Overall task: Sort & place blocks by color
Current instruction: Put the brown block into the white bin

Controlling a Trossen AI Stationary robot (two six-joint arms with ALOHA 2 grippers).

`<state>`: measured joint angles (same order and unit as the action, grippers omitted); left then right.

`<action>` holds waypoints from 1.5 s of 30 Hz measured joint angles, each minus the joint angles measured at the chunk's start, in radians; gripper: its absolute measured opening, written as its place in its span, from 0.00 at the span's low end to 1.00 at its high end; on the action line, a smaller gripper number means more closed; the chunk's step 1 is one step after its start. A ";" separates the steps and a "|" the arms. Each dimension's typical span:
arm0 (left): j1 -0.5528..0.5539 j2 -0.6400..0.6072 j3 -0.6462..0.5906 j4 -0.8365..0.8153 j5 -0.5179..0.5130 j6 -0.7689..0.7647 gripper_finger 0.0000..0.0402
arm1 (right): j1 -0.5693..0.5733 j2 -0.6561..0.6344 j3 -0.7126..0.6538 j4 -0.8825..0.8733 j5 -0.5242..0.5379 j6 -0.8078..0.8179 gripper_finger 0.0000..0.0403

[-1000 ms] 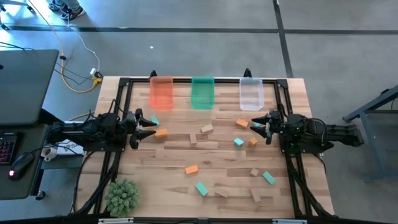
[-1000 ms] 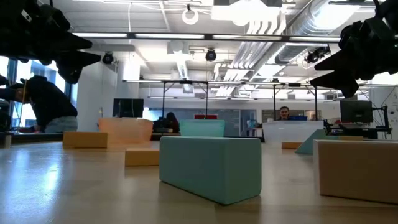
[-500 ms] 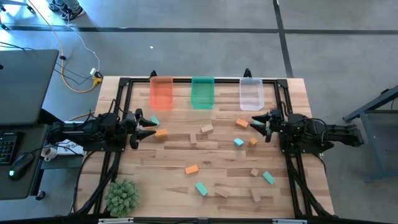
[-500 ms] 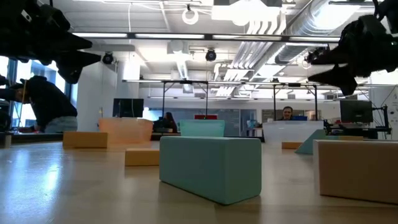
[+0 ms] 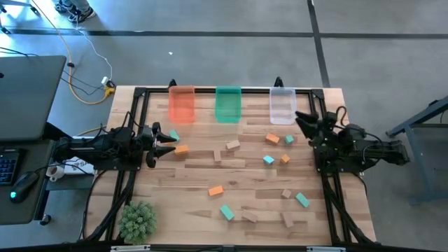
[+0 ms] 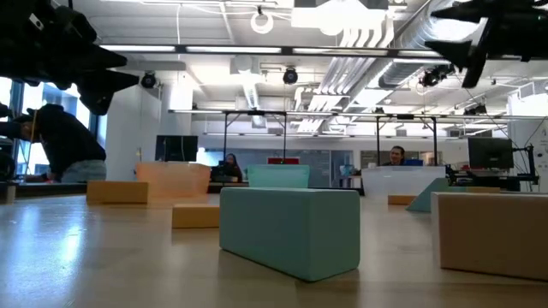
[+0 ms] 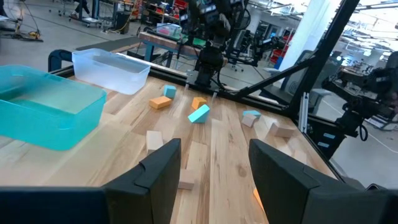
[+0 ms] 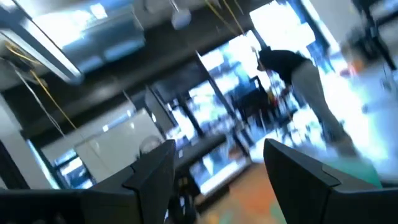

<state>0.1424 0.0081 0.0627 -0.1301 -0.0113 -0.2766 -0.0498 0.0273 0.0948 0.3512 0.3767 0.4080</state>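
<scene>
Low view — teal block (image 6: 289, 229), boxy

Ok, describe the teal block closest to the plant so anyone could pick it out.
Start at the green plant on the table's near left corner. Go right along the near edge to the teal block. It lies between an orange block and a tan one, and is the closer of two teal blocks on that side.

Open-plan robotics lab: exposed ceiling ducts (image 6: 377, 34), rows of workbenches (image 7: 168, 43), seated person (image 6: 392, 156) at monitors.
</scene>
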 joint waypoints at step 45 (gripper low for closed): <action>0.000 0.000 0.000 0.001 0.000 -0.140 0.45 | -0.032 1.011 0.946 -0.504 -0.066 -0.364 0.57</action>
<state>0.1421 0.0078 0.0625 -0.1295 -0.0116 -0.4164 -0.0813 1.0379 1.0406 -0.1523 0.3108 0.0437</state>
